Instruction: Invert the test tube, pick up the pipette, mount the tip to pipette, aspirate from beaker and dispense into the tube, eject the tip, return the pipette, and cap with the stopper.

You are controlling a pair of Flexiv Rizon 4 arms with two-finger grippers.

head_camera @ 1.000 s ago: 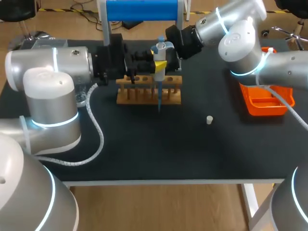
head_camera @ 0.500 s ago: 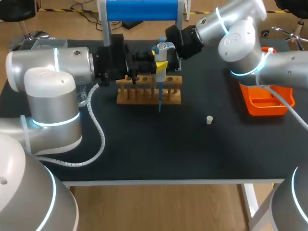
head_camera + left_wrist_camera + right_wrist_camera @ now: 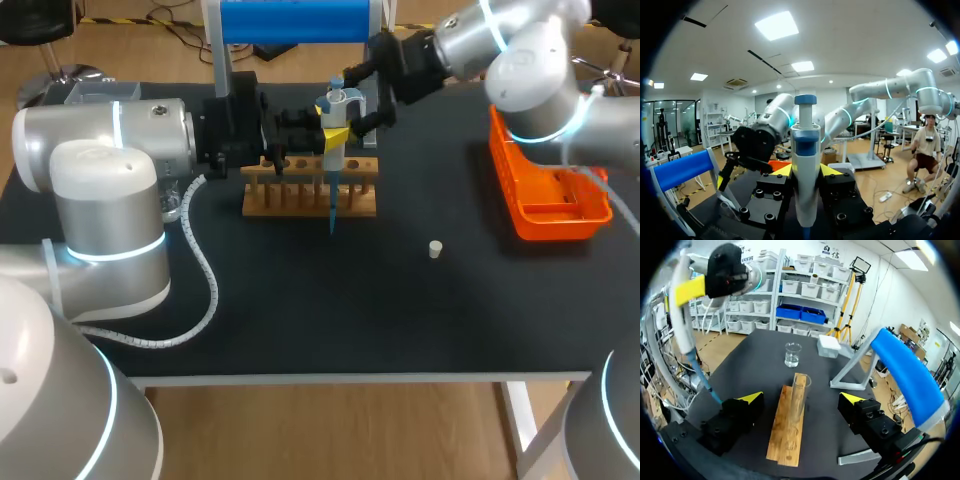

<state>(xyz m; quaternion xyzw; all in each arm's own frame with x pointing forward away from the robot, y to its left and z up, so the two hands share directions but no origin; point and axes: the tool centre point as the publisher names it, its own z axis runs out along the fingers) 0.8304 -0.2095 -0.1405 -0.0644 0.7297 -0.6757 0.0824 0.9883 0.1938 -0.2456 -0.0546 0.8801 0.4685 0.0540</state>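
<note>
The left gripper was closed on the pipette, one yellow fingertip pressed to each side of its white body, holding it upright with the blue plunger on top. In the left wrist view the pipette's lower end was cut off below the fingers. From overhead its blue tip showed, mounted and hanging down in front of the wooden rack. Whether the tip's end touched the table could not be told.

The right gripper stood wide open over the rack, holding nothing. The test tube stood upright in the rack, below and between the two yellow tips and apart from both. Its glass was clear, and whether anything was inside could not be made out. In the head view the tube was lost behind the pipette and the dark gripper bodies (only the rack's posts and holes showed there).

The beaker stood well ahead of the right gripper, past the rack's far end, with a white box just beside it. From above the beaker was mostly hidden by the left arm. The stopper lay alone on the table, well apart from the rack, between it and the orange bin. The inside of the bin was partly covered by the right arm. A blue-topped stand rose behind the rack, its top cut off in the head view.
</note>
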